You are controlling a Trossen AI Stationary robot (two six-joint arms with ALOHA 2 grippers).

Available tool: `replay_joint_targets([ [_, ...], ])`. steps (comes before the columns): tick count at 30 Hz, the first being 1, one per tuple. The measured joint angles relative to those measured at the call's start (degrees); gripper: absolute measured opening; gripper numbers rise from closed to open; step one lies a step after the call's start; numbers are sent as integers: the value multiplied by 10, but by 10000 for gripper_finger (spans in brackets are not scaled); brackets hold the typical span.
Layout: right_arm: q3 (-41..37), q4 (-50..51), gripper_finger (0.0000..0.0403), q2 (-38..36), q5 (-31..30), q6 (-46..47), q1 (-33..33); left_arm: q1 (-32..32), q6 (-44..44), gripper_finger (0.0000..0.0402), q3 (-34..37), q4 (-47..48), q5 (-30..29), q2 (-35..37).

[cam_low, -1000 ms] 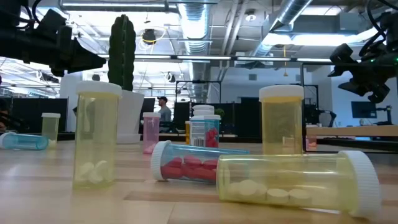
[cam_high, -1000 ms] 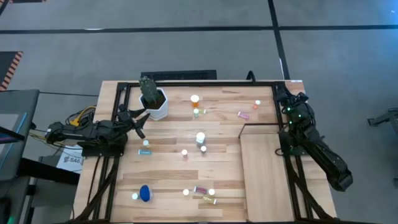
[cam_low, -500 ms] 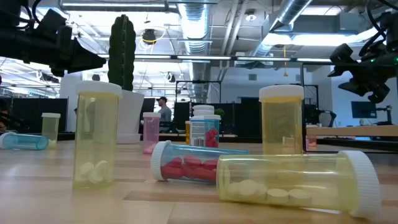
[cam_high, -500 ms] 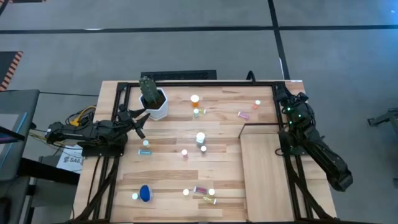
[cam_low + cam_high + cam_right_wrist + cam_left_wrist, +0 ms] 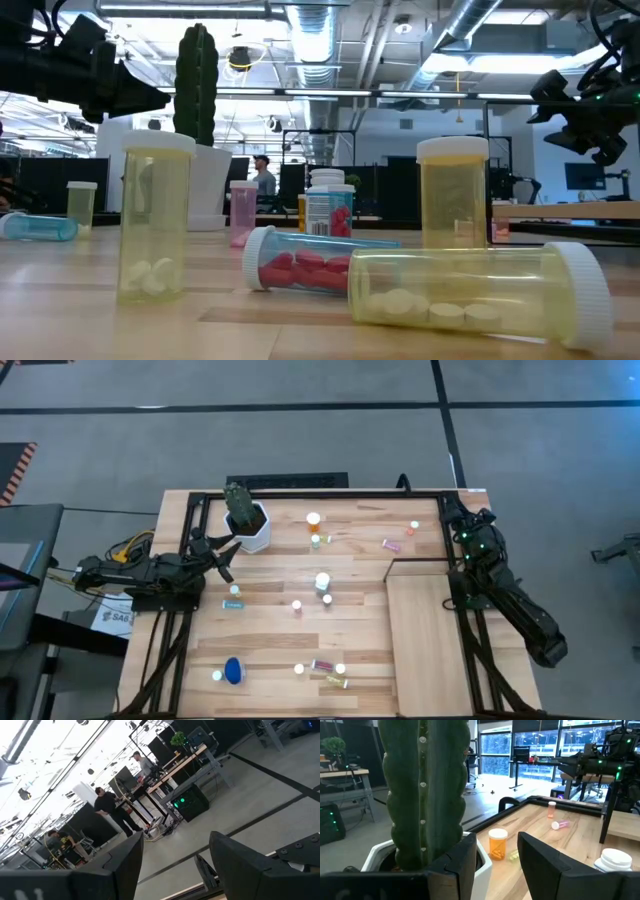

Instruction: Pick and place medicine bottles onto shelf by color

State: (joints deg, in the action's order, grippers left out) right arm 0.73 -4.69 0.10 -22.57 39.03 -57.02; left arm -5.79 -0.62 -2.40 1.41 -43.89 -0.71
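Nothing has moved; both grippers' fingers (image 5: 540,855) parted, empty.

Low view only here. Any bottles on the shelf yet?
Observer: None. From above, the shelf on the table's right side has no bottle on it. The medicine bottles are scattered over the planked tabletop.
Operator: Left gripper holding anything?
Observer: No. The left gripper is open with nothing between its fingers, right by the potted cactus.
Operator: And the right?
Observer: The right gripper is open too and holds nothing. It sits at the table's far right corner and faces out into the room.
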Motion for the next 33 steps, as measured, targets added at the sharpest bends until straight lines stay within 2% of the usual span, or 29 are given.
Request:
replay_joint_targets([
  [25,0,0,249,0,0,0,0,0,0,135,0,0,0,0],
  [33,0,-4,249,0,-23,0,-2,0,0,135,0,0,0,0],
])
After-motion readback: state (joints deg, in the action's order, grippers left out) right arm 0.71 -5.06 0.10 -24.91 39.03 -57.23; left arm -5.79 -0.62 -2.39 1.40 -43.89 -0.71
